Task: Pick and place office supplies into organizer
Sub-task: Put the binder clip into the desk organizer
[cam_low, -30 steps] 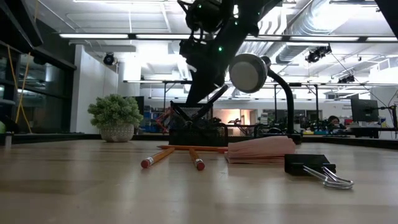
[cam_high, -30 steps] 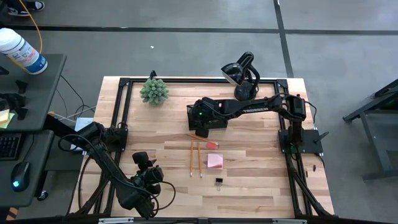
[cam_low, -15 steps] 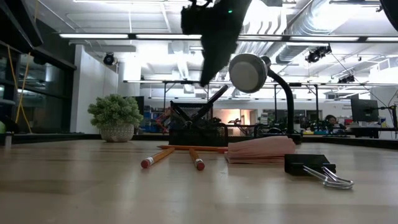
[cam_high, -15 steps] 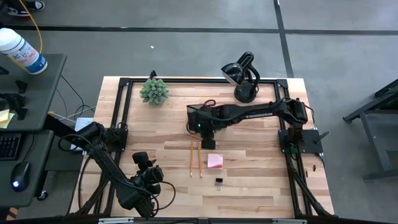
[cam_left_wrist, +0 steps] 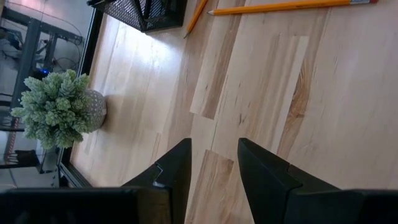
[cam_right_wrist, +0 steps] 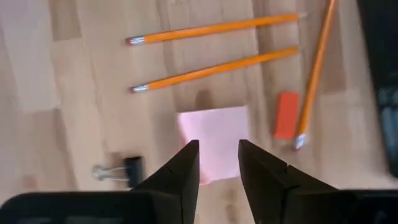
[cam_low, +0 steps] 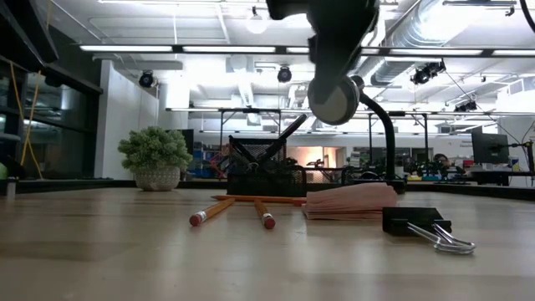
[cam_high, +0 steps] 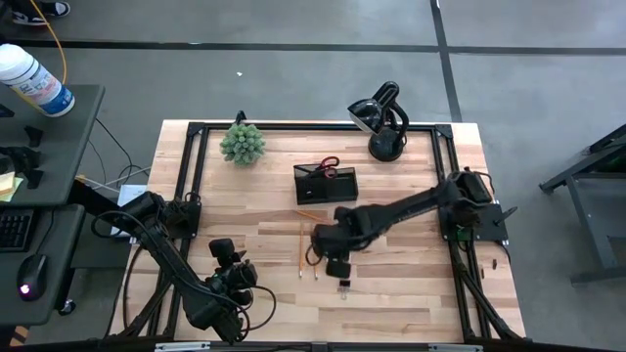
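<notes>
My right gripper is open and hovers over the pink sticky-note pad, which lies flat on the table. In the high view my right gripper covers the pad. Three yellow-orange pencils and a small orange-red eraser lie around the pad. A black binder clip lies near it. The black organizer stands farther back, with red scissors handles sticking up out of it. My left gripper is open and waits near the table's near-left corner.
A black desk lamp stands at the far edge behind the organizer, and a green spiky plant at the far left. A black frame runs round the table. Bare wood lies between the pencils and my left arm.
My right gripper has risen from the organizer and swung toward the table's near edge, ending above the pink pad. The scissors stay standing in the organizer. The pencils, pad and clip have kept their places.
</notes>
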`<control>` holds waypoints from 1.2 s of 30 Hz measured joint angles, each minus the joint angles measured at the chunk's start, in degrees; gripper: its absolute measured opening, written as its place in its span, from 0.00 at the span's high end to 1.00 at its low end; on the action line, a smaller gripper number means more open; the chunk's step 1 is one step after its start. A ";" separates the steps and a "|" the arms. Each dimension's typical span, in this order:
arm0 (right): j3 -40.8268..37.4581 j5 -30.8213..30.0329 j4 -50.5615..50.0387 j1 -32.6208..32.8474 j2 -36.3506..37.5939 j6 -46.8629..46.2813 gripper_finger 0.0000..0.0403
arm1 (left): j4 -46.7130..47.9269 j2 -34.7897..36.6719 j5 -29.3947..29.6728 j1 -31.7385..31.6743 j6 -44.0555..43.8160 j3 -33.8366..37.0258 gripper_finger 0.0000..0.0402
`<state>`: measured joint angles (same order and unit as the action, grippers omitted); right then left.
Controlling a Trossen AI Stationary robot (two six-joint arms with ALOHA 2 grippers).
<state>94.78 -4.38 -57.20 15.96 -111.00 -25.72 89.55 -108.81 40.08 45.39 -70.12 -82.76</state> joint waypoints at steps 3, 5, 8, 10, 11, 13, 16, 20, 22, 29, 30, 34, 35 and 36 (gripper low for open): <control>0.00 -0.16 0.00 2.62 -0.01 -7.56 0.74 | -0.02 0.00 0.00 0.00 0.02 0.00 0.70; 0.00 -0.20 -0.01 4.59 -0.01 -13.66 0.74 | -0.02 0.00 0.02 0.00 0.11 0.00 0.70; 0.00 -0.26 -0.03 7.40 0.00 -25.90 0.74 | -0.03 0.00 0.02 0.00 0.76 0.00 0.70; 0.00 0.40 -0.06 8.96 -0.02 -35.41 0.74 | -0.04 0.00 0.02 0.00 0.87 0.00 0.70; 0.00 0.85 0.07 9.60 -0.14 -39.46 0.74 | -0.02 0.00 0.05 0.00 0.87 0.00 0.70; -0.02 1.86 0.88 10.75 -0.40 -45.63 0.74 | -0.05 0.00 0.50 0.00 0.87 0.00 0.70; -0.02 1.55 3.30 12.18 -1.19 -49.69 0.74 | -0.06 0.00 1.44 0.00 0.89 0.00 0.70; 0.00 7.17 3.94 12.85 -4.47 -57.14 0.74 | -0.14 0.00 1.83 0.00 2.08 0.00 0.70; -0.04 9.71 4.01 12.81 -6.50 -60.38 0.73 | -0.13 0.00 1.88 0.00 2.44 0.00 0.70; -0.07 11.83 4.18 12.55 -10.19 -66.00 0.65 | -0.13 0.00 1.71 0.00 4.31 0.00 0.70; -0.07 11.82 4.16 12.55 -10.19 -66.32 0.63 | -0.12 0.00 1.66 0.00 5.20 0.00 0.70; 0.00 10.76 1.19 12.55 -10.16 -67.88 0.58 | -0.04 0.00 1.56 0.00 7.40 0.00 0.70; 0.00 10.44 -0.06 12.55 -10.16 -68.22 0.57 | 0.00 0.00 1.63 0.00 7.43 0.00 0.70; 0.00 10.08 -1.09 12.54 -10.16 -68.49 0.57 | 0.00 0.00 1.73 0.00 7.49 0.00 0.70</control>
<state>94.78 5.70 -58.29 28.50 -121.16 -94.21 89.56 -108.81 41.81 45.39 -62.63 -82.76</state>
